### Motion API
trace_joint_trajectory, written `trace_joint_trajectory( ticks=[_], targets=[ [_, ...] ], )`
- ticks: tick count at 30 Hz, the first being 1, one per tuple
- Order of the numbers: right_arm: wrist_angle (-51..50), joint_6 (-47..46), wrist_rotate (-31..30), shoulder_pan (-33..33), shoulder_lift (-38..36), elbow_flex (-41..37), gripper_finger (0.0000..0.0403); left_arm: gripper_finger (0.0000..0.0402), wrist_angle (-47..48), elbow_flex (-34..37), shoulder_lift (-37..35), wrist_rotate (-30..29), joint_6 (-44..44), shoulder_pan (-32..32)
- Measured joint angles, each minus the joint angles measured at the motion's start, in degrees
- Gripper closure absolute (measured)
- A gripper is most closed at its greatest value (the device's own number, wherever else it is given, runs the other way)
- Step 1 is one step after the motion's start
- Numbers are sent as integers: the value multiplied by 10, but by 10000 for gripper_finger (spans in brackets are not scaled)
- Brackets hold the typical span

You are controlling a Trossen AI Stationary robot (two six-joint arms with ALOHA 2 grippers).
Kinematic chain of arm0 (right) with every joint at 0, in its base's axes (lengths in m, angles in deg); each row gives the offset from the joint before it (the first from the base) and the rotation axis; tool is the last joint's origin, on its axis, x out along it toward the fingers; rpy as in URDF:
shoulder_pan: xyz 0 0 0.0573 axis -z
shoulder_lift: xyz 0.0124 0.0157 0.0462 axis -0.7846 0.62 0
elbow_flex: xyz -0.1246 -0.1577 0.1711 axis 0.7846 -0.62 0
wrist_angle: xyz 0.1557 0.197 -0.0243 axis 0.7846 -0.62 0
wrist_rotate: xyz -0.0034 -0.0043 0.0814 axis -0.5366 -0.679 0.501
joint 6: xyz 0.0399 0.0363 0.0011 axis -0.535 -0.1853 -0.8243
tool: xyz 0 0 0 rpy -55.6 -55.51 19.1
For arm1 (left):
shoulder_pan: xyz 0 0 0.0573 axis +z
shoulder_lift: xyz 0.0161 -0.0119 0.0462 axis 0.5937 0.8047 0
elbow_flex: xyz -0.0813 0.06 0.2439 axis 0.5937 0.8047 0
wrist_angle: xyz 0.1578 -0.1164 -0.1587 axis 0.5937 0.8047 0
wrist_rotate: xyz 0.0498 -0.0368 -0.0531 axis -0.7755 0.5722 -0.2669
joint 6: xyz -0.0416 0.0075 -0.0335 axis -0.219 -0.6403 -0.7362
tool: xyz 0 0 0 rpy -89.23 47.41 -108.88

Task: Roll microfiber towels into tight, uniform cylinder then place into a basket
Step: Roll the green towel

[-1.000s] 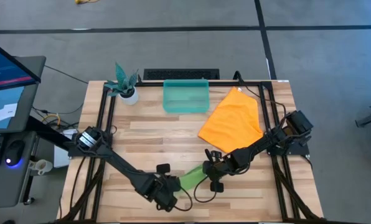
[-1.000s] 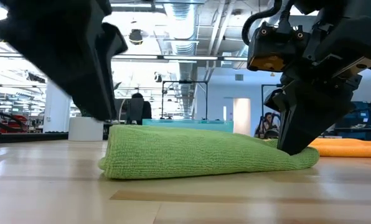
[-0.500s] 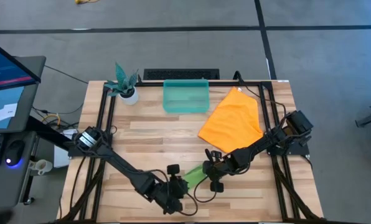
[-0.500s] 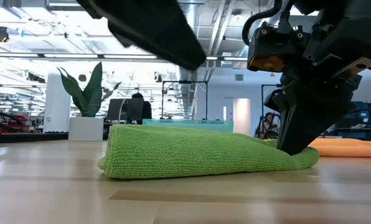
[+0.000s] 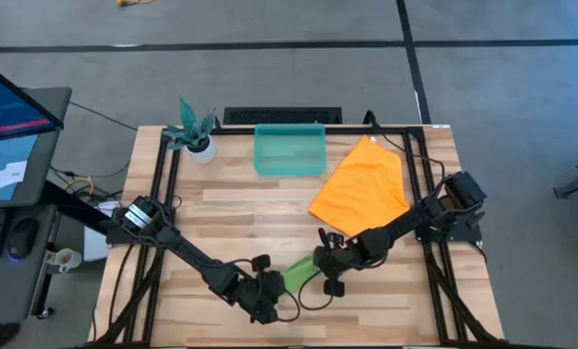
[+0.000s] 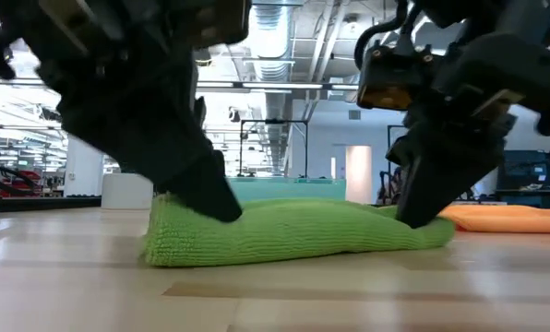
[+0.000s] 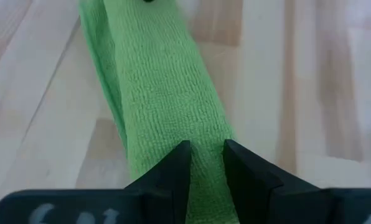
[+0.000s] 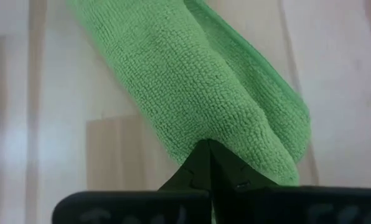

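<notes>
Green towel (image 6: pixel 293 231): lime microfiber, folded into a long, flattened roll with a pebbled knit texture. It lies on the wooden table (image 5: pixel 231 208) near the front edge, between the two arms.

Left gripper (image 7: pixel 203 163): at one end of the roll, fingers slightly apart with green cloth between them; moving in over that end, not yet grasping it.

Right gripper (image 8: pixel 208 163): at the opposite end, fingers clenched together on a pinch of the green towel.

Orange towel (image 5: pixel 363 189): lies flat and unrolled at the back right of the table, just beside the basket (image 5: pixel 290 150), a translucent teal bin at the back centre edge.

Markings: no legible brand, label or writing on either towel or the basket.
</notes>
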Motion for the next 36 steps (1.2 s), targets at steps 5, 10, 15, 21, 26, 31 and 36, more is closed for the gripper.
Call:
trace_joint_trajectory(
  ticks=[5, 10, 15, 21, 26, 31, 36],
  targets=[
    [3, 0, -1, 10, 0, 0, 390, 313, 15, 28, -3, -6, -4, 12],
    [1, -7, -8, 23, 0, 0, 393, 313, 59, 35, -5, -6, 18, 44],
    [-7, -16, -15, 42, 0, 1, 389, 313, 108, 35, -7, -7, 74, 78],
    [-31, -20, -17, 52, -1, 1, 389, 313, 151, 33, -9, 20, 142, 105],
    [-33, -17, -16, 50, -1, 1, 387, 313, 160, 24, -8, 30, 234, 107],
    [-35, -15, -13, 47, -1, 1, 384, 313, 176, 7, -5, 45, 281, 107],
    [-34, -15, -11, 48, -1, 1, 381, 313, 206, -5, -4, 60, 273, 107]
  ],
)
